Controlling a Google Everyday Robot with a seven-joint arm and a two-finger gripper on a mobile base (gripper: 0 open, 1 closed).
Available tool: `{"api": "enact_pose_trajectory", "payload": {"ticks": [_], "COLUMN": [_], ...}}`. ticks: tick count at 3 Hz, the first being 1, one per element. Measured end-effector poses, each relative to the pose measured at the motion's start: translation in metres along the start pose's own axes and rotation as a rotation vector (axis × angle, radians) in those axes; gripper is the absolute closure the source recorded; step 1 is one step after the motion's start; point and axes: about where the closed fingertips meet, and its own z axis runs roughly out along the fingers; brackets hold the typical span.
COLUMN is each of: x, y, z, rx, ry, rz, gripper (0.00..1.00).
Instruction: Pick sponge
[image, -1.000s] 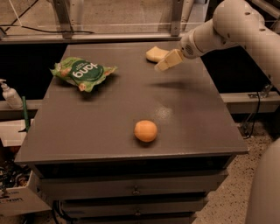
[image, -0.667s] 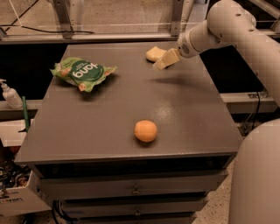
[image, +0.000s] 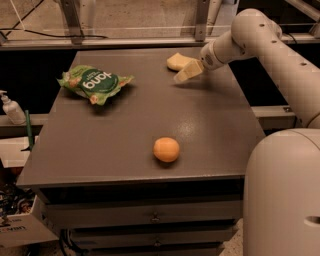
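Note:
The sponge (image: 176, 61) is a small pale yellow foam block lying on the dark table (image: 150, 115) near its far right edge. My gripper (image: 188, 72) reaches in from the right on the white arm (image: 260, 37). It sits low over the table, right beside the sponge's near right side, touching or almost touching it. Part of the sponge is hidden behind the gripper.
An orange fruit (image: 166, 149) sits near the table's front edge. A green snack bag (image: 94, 83) lies at the far left. A white bottle (image: 11, 108) stands off the table to the left. My white body (image: 282, 195) fills the lower right. Drawers (image: 155, 217) lie below.
My gripper has moved slightly left and down, closer to the sponge. My white body has come further into the lower right. The sponge, fruit and bag have not moved.

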Motion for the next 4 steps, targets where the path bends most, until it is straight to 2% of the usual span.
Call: {"api": "enact_pose_trajectory", "payload": {"ticks": [1, 2, 3, 4], "x": [0.003, 0.004, 0.002, -0.009], "y": [-0.004, -0.008, -0.013, -0.012], "z": [0.008, 0.009, -0.002, -0.036], "rx": [-0.007, -0.005, 0.009, 0.015], "ry": [-0.011, -0.022, -0.046, -0.11], "rz": [0.007, 0.014, 0.021, 0.01], "gripper": [0.17, 0.41, 0.64, 0.88]}}
